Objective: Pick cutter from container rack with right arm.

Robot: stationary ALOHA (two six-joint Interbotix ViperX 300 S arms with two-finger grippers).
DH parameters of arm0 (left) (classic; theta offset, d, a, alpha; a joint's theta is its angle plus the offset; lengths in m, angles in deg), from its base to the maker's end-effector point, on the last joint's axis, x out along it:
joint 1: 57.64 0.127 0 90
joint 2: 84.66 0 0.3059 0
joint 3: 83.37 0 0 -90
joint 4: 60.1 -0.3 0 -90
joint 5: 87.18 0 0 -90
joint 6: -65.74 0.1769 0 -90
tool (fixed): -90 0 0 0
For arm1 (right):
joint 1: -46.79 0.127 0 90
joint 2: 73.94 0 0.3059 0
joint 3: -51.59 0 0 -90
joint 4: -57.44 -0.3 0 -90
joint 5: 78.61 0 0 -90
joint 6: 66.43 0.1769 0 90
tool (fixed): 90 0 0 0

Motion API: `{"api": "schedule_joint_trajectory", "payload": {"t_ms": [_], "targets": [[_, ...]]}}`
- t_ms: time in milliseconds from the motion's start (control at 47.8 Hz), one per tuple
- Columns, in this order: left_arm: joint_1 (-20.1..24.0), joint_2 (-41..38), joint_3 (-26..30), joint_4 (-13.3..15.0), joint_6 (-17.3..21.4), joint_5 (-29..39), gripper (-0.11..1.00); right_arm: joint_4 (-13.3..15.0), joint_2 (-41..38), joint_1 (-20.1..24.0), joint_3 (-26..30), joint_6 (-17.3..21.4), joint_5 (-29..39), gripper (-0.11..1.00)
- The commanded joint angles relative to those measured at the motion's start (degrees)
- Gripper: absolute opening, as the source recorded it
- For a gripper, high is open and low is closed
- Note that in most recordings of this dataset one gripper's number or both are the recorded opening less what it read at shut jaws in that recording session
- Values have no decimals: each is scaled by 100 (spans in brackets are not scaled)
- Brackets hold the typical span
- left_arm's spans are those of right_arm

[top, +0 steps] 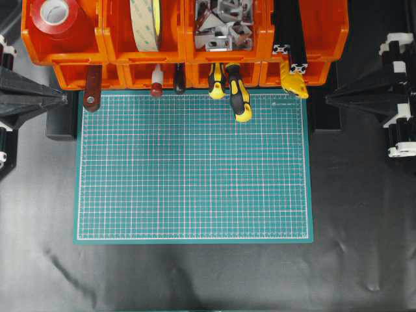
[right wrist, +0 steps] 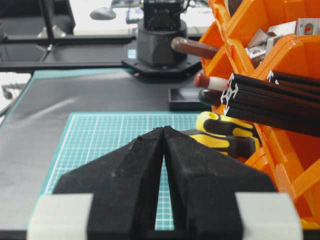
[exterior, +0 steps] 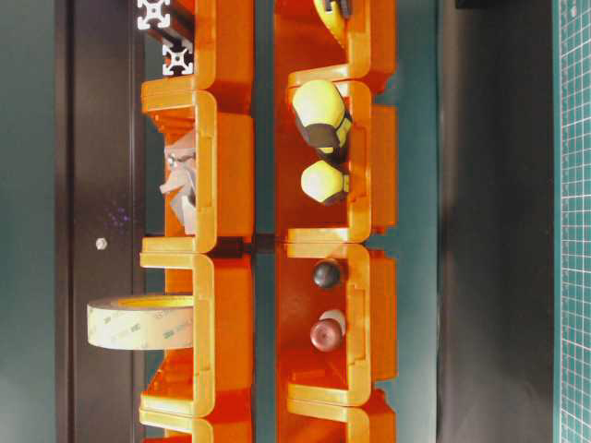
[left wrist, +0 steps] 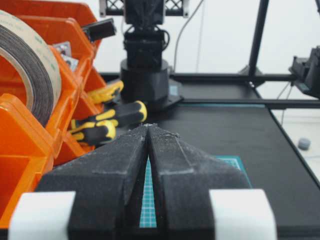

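Though it shows only partly, the cutter point(top: 294, 80) can be found at about one o'clock in the overhead view, its yellow body sticking out of the lower right compartment of the orange container rack point(top: 117, 52) and overhanging the far right corner of the green cutting mat point(top: 193, 168). Black aluminium extrusions point(top: 290, 51) lie just above it, and two yellow-and-black screwdrivers point(top: 238, 97) sit in the next compartment towards nine o'clock of it.

By the look of it the cutter is light, stiff plastic, smooth enough to slip, so a firm pinch across the flat sides of the projecting end seems the best hold; the part inside the bin is hidden, and whether the blade end faces in or out I cannot tell.

Parked at three o'clock, close beside the rack, the right pincer point(right wrist: 164, 131) has its jaws pressed together and holds nothing. Opposite at nine o'clock, the left pincer point(left wrist: 148, 127) is likewise closed and empty.

Covering the counter point(top: 195, 279) is a dark, slightly wrinkled sheet, with the mat on top. Room is tight around the cutter: the extrusions overhead and the rack's front lip leave little clearance, so an approach from the mat side looks safest.
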Motion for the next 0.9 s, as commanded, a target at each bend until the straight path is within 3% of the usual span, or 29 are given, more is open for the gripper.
{"api": "schedule_joint_trajectory", "payload": {"t_ms": [0,147,398,545,586,733,817,880], "targets": [[0,-79,387,-167,-79,176,6,-35,-44,18,158,44,-53,2],[-44,-53,791,-176,-114,765,0,-35,-53,149,598,105,606,2],[-176,-62,1195,-176,-325,1679,0,35,-378,633,1863,35,2689,2],[-167,18,1230,-176,-404,1881,0,308,-870,1028,2514,44,3718,2],[-167,9,1230,-176,-413,1881,0,466,-1028,1151,2716,53,4069,2],[-114,-44,1222,-176,-413,1837,0,1441,-1591,1644,3375,202,5467,2],[-97,-88,1222,-176,-413,1846,0,2057,-1854,1890,3560,466,6003,2],[-97,-97,1222,-176,-422,1846,0,2672,-2039,2109,3604,844,6311,2]]}}
